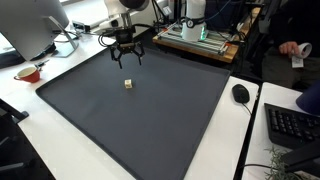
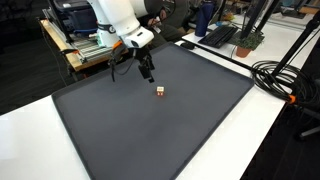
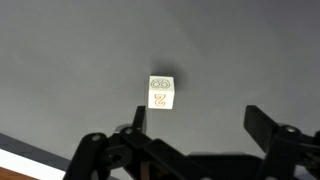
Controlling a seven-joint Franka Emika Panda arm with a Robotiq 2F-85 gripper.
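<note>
A small pale cube [image 3: 161,93] with orange markings lies on the dark grey mat [image 3: 80,60]. It also shows in both exterior views [image 1: 128,84] [image 2: 160,92]. My gripper [image 3: 198,118] is open and empty, raised above the mat. In the wrist view the cube sits just beyond my left fingertip, apart from it. In both exterior views my gripper [image 1: 127,57] [image 2: 147,72] hangs above and behind the cube.
The mat [image 1: 140,115] covers a white table. A red cup [image 1: 30,73] stands at one edge, a mouse [image 1: 240,94] and keyboard [image 1: 292,125] at another. Equipment racks [image 1: 200,40] stand behind. Cables [image 2: 280,80] lie beside the mat.
</note>
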